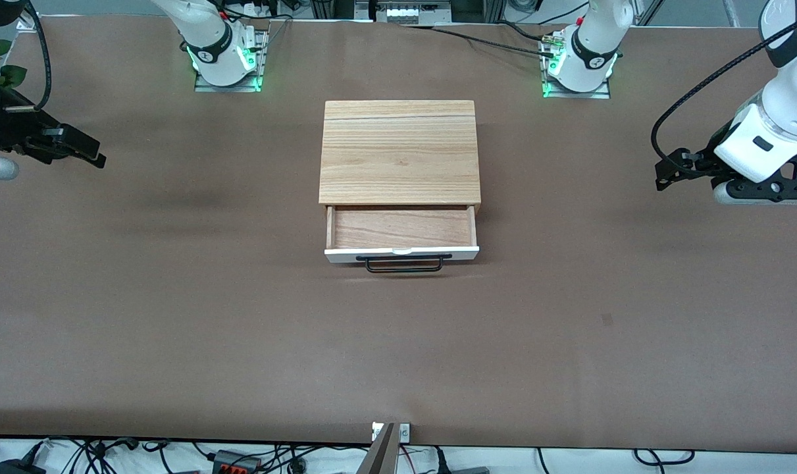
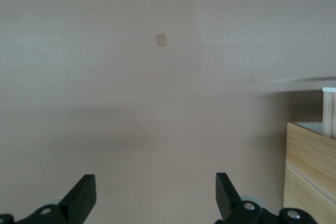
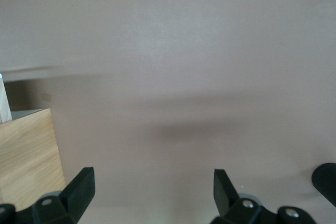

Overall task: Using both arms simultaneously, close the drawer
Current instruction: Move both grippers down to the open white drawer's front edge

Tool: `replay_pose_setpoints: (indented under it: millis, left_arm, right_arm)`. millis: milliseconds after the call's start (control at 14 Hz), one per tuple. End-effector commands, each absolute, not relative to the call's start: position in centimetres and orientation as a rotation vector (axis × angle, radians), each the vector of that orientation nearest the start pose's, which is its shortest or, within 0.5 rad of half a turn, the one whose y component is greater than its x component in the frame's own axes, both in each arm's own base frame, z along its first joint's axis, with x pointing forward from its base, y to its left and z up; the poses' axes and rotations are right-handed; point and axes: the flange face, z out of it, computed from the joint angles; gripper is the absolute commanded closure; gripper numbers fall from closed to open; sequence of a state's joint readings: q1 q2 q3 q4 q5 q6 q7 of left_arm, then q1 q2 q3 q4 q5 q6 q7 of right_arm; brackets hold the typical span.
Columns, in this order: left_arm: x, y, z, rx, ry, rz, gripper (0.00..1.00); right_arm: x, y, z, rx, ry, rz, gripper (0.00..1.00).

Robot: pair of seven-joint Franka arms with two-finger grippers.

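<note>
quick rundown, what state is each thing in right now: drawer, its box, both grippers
white-fronted wide shallow drawer: pulled partly open, light wood interior empty, black wire handle untouched
light-wood box: flat on the brown table, housing the drawer
left gripper: open, holding nothing, over the table's left-arm end
right gripper: open, holding nothing, over the table's right-arm end

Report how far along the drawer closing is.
Nothing looks done: the drawer stands pulled out of the wooden box, its wood floor showing. Nothing is in hand: the left gripper hangs open over bare table toward the left arm's end, the right gripper open over the right arm's end, both apart from the drawer. Left: bring both grippers to the white front and push it in.
</note>
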State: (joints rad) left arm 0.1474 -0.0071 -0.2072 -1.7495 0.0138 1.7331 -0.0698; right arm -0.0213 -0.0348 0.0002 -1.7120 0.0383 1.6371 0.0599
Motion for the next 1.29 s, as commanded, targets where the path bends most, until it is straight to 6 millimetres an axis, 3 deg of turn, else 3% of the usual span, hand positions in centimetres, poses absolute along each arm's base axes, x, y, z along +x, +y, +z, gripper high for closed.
replay_pose_setpoints:
  millis: [0, 357, 429, 571, 714, 786, 929, 1000, 1143, 1214]
  left_arm:
    - [55.9, -3.4, 56.0, -3.146, 0.015, -0.004, 0.00]
    - [56.2, -3.6, 55.3, -3.146, 0.030, 0.017, 0.00]
    - [56.6, -3.7, 54.4, -3.150, 0.030, 0.039, 0.00]
    - [58.5, -4.6, 54.3, -3.177, 0.045, 0.025, 0.00]
    - [60.5, -5.9, 55.2, -3.197, 0.072, 0.033, 0.00]
    - [61.5, -6.1, 55.2, -3.204, 0.081, 0.045, 0.00]
    - [63.7, -6.8, 51.0, -3.239, 0.092, 0.130, 0.00]
    - [65.4, -9.1, 49.7, -3.279, 0.129, 0.106, 0.00]
    - [67.7, -10.8, 47.2, -3.299, 0.167, 0.110, 0.00]
    - [68.5, -12.4, 44.8, -3.306, 0.191, 0.122, 0.00]
  right_arm:
    - [54.8, -0.4, 58.8, -3.113, 0.139, 0.061, 0.00]
    - [54.8, -0.4, 58.7, -3.112, 0.135, 0.063, 0.00]
    - [54.8, -0.2, 58.7, -3.112, 0.130, 0.066, 0.00]
    - [54.8, 0.2, 58.6, -3.113, 0.118, 0.068, 0.00]
    - [55.5, 0.9, 57.0, -3.109, 0.098, 0.111, 0.00]
    - [56.2, 2.3, 55.4, -3.107, 0.068, 0.157, 0.00]
    - [57.5, 5.3, 52.0, -3.085, 0.014, 0.225, 0.00]
    - [58.2, 7.4, 50.6, -3.046, -0.017, 0.224, 0.00]
    - [60.1, 11.1, 47.6, -3.008, -0.043, 0.158, 0.00]
    - [61.0, 13.1, 46.3, -3.005, -0.074, 0.095, 0.00]
